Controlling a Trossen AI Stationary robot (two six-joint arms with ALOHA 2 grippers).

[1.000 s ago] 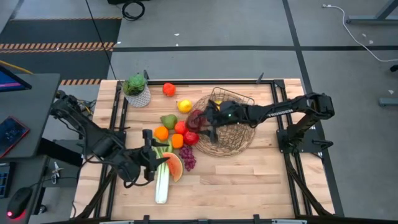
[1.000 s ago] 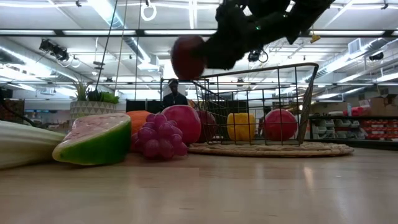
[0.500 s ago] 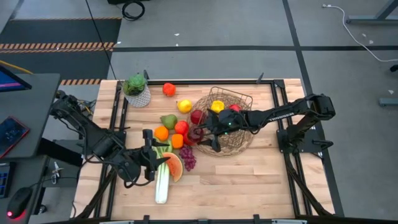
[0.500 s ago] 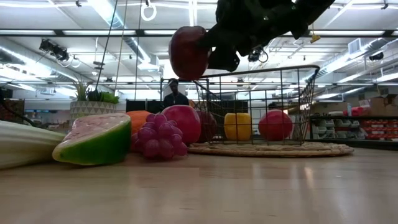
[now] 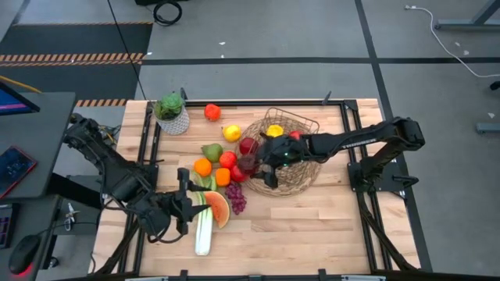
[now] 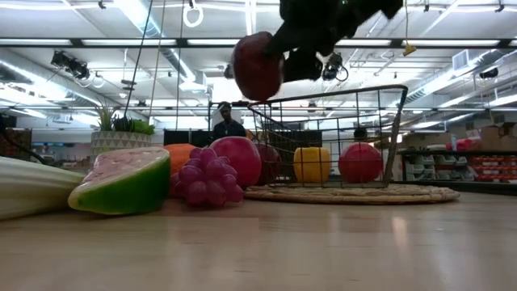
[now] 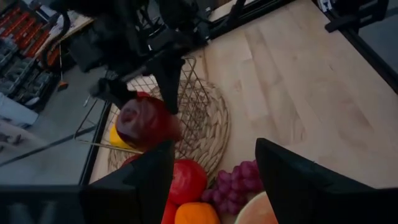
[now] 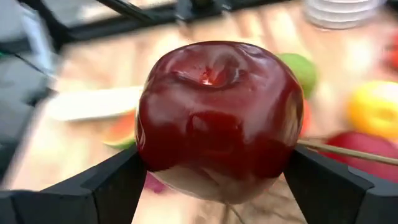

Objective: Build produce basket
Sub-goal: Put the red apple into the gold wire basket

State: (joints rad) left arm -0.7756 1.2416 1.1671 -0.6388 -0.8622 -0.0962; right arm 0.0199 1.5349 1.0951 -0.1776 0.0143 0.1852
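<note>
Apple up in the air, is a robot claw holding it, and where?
Yes. The right gripper pinches the dark red apple by its two sides, dimpled end facing the wrist camera.

One basket (image 5: 291, 156), two oranges (image 5: 203, 166).

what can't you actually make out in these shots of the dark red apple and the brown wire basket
- Right gripper on the dark red apple: the far side of the fruit is hidden, right wrist view.
- Brown wire basket: part of its inside is covered by the right arm, high view.
- Long green-white celery: cut off by the frame edge, low view.
- Left gripper: only its dark fingers show, nothing between them.
</note>
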